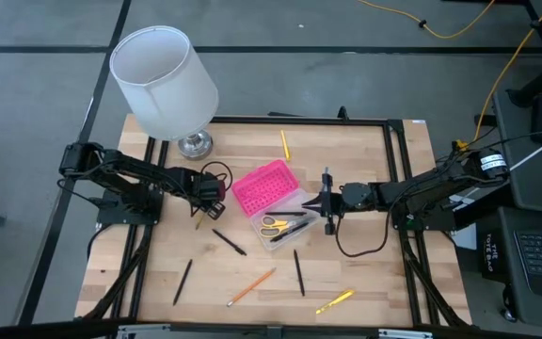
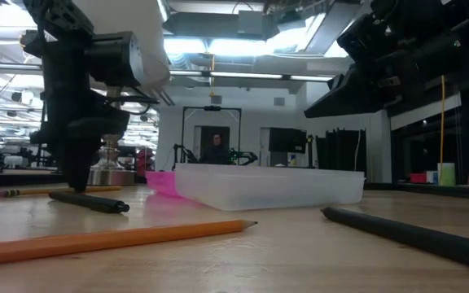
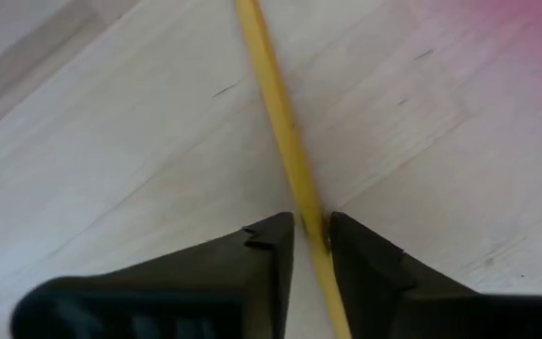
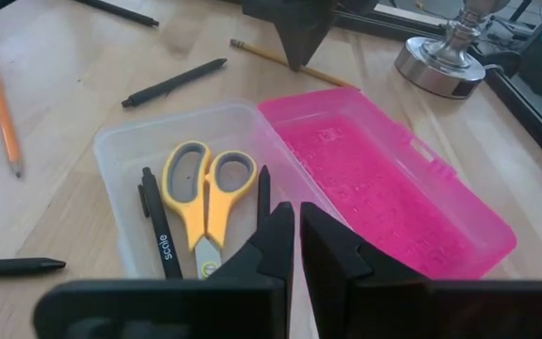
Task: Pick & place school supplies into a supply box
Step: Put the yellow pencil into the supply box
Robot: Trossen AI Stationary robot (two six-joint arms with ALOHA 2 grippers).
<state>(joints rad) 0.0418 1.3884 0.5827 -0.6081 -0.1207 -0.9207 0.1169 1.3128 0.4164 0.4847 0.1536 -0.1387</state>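
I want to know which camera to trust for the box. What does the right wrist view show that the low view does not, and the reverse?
Only the right wrist view shows inside the supply box: scissors with yellow handles and a black pen lie in its clear base, and the pink lid lies fully open beside it. The right tool hangs over the box, nearly shut and empty.

Only the low view shows the room behind, with a person far off.

Both show the box, the left tool down at the table, and the lamp base.
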